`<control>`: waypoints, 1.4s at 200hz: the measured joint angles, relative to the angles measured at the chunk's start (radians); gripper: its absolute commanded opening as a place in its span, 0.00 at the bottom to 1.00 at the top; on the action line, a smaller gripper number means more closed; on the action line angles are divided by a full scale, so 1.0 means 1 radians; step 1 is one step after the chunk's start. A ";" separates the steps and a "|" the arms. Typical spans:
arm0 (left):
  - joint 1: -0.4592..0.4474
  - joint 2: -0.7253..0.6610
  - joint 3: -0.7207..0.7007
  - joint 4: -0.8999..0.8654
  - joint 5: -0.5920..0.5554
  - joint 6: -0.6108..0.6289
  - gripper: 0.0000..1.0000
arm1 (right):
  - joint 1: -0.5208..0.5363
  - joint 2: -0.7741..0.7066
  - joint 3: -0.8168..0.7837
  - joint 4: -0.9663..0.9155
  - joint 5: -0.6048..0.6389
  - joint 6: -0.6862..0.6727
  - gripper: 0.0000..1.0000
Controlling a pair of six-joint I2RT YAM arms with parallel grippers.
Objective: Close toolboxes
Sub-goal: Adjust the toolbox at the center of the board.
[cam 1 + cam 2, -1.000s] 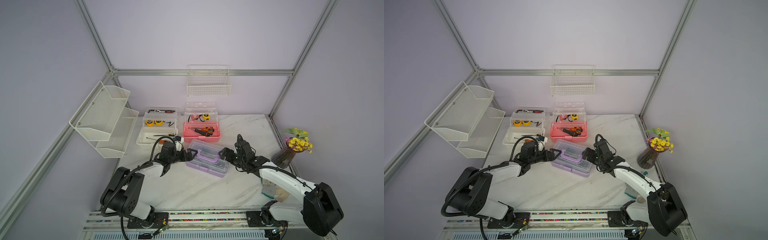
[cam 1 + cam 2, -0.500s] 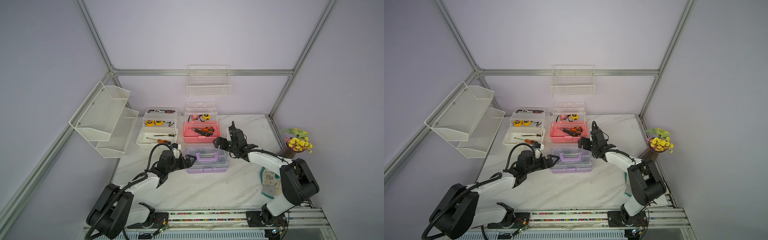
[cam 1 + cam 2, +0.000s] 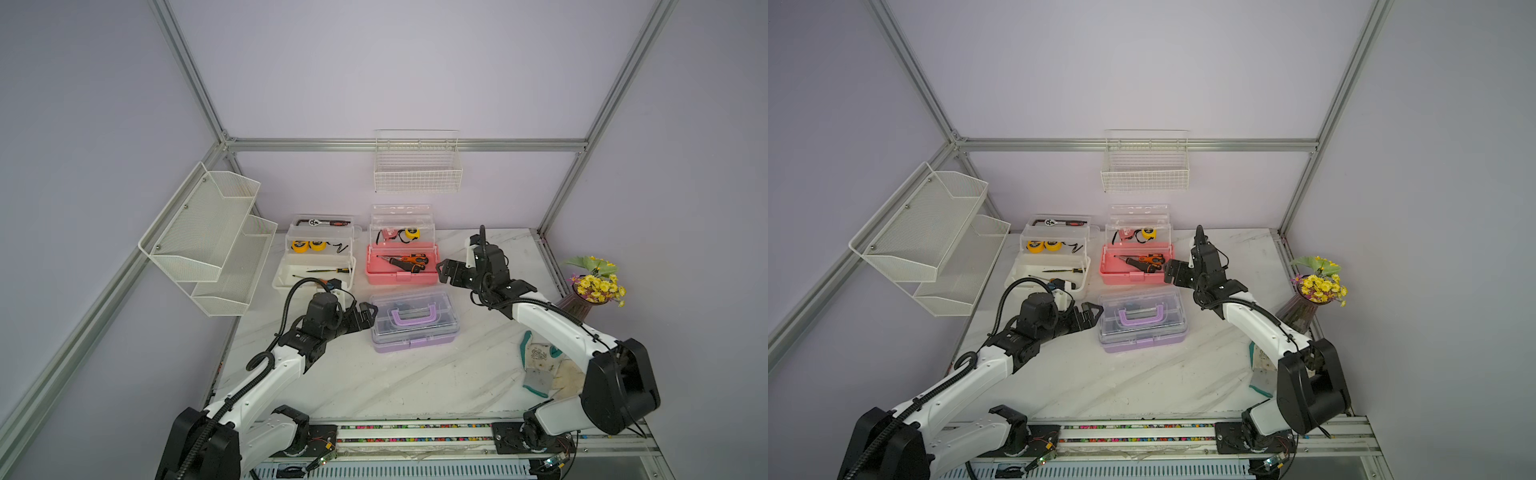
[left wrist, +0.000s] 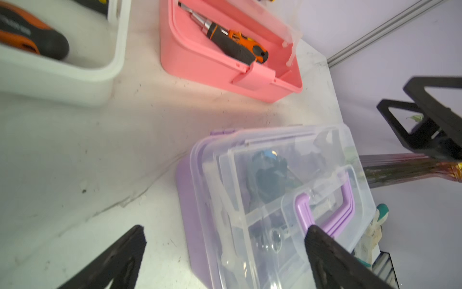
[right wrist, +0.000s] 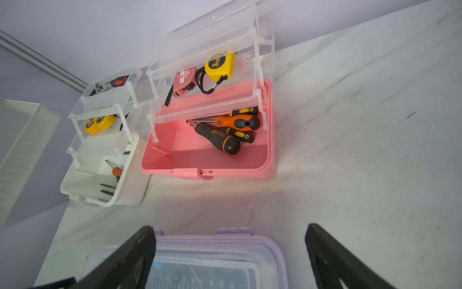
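The purple toolbox [image 3: 413,320] [image 3: 1142,322] lies mid-table with its clear lid down and its purple handle flat. Behind it the pink toolbox [image 3: 399,276] [image 5: 207,160] and the white toolbox [image 3: 316,276] [image 5: 107,185] stand with lids and trays raised, tools inside. My left gripper [image 3: 368,316] [image 4: 225,232] is open just off the purple box's left end, holding nothing. The right gripper [image 3: 445,272] [image 5: 230,229] hangs open between the purple box's back right corner and the pink box, also holding nothing.
A white wire basket [image 3: 417,168] hangs on the back wall. A two-tier mesh shelf [image 3: 208,237] is fixed to the left wall. At the right edge stand a vase of yellow flowers [image 3: 590,286] and, nearer the front, a glove [image 3: 540,365].
The purple toolbox has turned from skewed to square with the table. My right gripper has drawn back toward the pink box, and the left one has opened a little wider beside the box's end.
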 measured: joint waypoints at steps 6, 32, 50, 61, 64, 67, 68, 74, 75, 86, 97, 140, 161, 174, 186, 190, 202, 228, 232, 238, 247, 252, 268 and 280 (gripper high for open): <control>0.003 0.026 0.037 0.002 0.001 0.018 1.00 | 0.000 -0.033 -0.016 -0.016 -0.003 0.009 0.97; 0.006 0.178 0.197 0.031 0.043 0.092 1.00 | 0.001 -0.192 -0.116 -0.105 -0.022 0.060 0.97; 0.006 0.303 0.308 0.052 0.095 0.136 1.00 | 0.005 -0.283 -0.190 -0.162 -0.057 0.108 0.97; 0.006 0.375 0.365 0.066 0.130 0.155 1.00 | 0.008 -0.319 -0.226 -0.194 -0.087 0.141 0.97; 0.006 0.397 0.380 0.070 0.142 0.161 1.00 | 0.009 -0.326 -0.233 -0.205 -0.099 0.151 0.97; 0.006 0.412 0.391 0.072 0.152 0.166 1.00 | 0.012 -0.333 -0.242 -0.216 -0.109 0.161 0.97; 0.006 0.416 0.393 0.073 0.154 0.167 1.00 | 0.012 -0.334 -0.244 -0.218 -0.112 0.163 0.97; 0.006 0.451 0.414 0.078 0.174 0.177 1.00 | 0.018 -0.343 -0.257 -0.236 -0.129 0.180 0.97; 0.006 0.454 0.416 0.078 0.176 0.178 1.00 | 0.019 -0.344 -0.260 -0.240 -0.135 0.186 0.97; 0.006 0.501 0.437 0.083 0.205 0.197 1.00 | 0.035 -0.357 -0.283 -0.269 -0.163 0.219 0.97; 0.005 0.536 0.448 0.083 0.232 0.210 1.00 | 0.055 -0.368 -0.306 -0.287 -0.193 0.251 0.97; -0.003 0.598 0.456 0.081 0.315 0.230 1.00 | 0.136 -0.322 -0.395 -0.192 -0.314 0.379 0.97; -0.014 0.601 0.455 0.080 0.341 0.236 1.00 | 0.151 -0.241 -0.387 -0.142 -0.321 0.381 0.97; -0.017 0.600 0.454 0.084 0.355 0.236 1.00 | 0.151 -0.201 -0.363 -0.130 -0.313 0.369 0.97; -0.020 0.600 0.444 0.093 0.367 0.235 1.00 | 0.151 -0.165 -0.330 -0.124 -0.299 0.346 0.97; -0.021 0.600 0.437 0.098 0.371 0.233 1.00 | 0.151 -0.155 -0.322 -0.121 -0.294 0.339 0.97; -0.021 0.597 0.409 0.116 0.375 0.230 1.00 | 0.150 -0.123 -0.296 -0.103 -0.286 0.311 0.97; -0.013 0.564 0.333 0.160 0.373 0.209 0.99 | 0.139 -0.049 -0.258 -0.040 -0.287 0.252 0.97; -0.013 0.557 0.325 0.164 0.373 0.206 0.99 | 0.138 -0.037 -0.252 -0.034 -0.288 0.243 0.97; -0.013 0.546 0.315 0.167 0.372 0.201 0.99 | 0.136 -0.022 -0.241 -0.024 -0.289 0.229 0.97; -0.013 0.533 0.303 0.167 0.369 0.198 1.00 | 0.135 0.000 -0.227 -0.005 -0.290 0.203 0.97; -0.013 0.526 0.298 0.167 0.366 0.197 1.00 | 0.134 0.008 -0.223 0.005 -0.290 0.190 0.97; -0.012 0.510 0.284 0.162 0.354 0.192 1.00 | 0.133 0.017 -0.225 0.039 -0.287 0.143 0.97; -0.007 0.504 0.281 0.153 0.347 0.188 1.00 | 0.133 0.001 -0.253 0.074 -0.286 0.108 0.97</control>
